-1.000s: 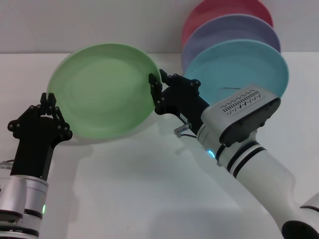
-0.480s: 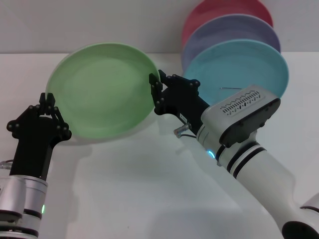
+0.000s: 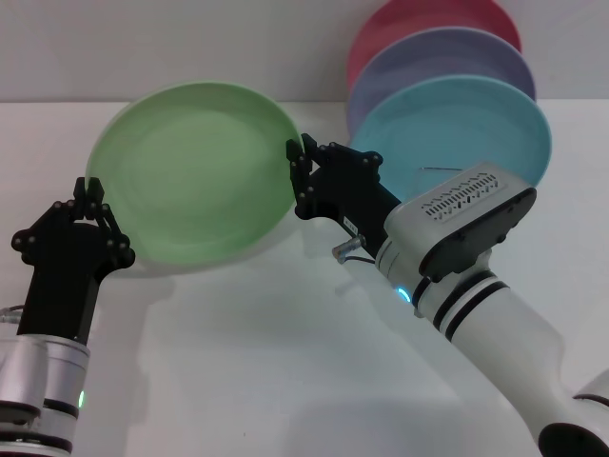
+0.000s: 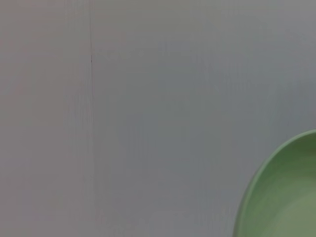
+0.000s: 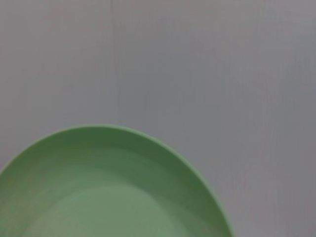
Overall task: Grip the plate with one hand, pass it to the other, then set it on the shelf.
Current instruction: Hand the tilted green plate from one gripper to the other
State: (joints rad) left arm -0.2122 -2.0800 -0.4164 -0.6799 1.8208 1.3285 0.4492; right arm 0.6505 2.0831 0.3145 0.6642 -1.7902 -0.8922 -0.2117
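My right gripper (image 3: 297,168): clamped on the rim of the round, smooth, light green plate (image 3: 190,171), fingers pinching the edge nearest my right arm.
My left gripper (image 3: 91,196): at the opposite edge of the plate, fingertips right at the rim; I cannot tell whether they have closed on it or merely sit beside it.
Plate: held off the white table (image 3: 266,362), tilted up so its face is toward my head, spanning the gap between my two grippers.
Thin silver wire shelf (image 3: 440,170): beyond my right gripper; only a short wire shows against the teal-blue plate (image 3: 457,129), with a lavender plate (image 3: 433,57) and a red plate (image 3: 428,19) stacked upright behind it.
Risk: if my right gripper lets go before my left has a firm bite, the plate could pivot and drop.
Risk: a shallow, smooth rim may slip under a light pinch.
Surface: plain white table, grey wall behind.
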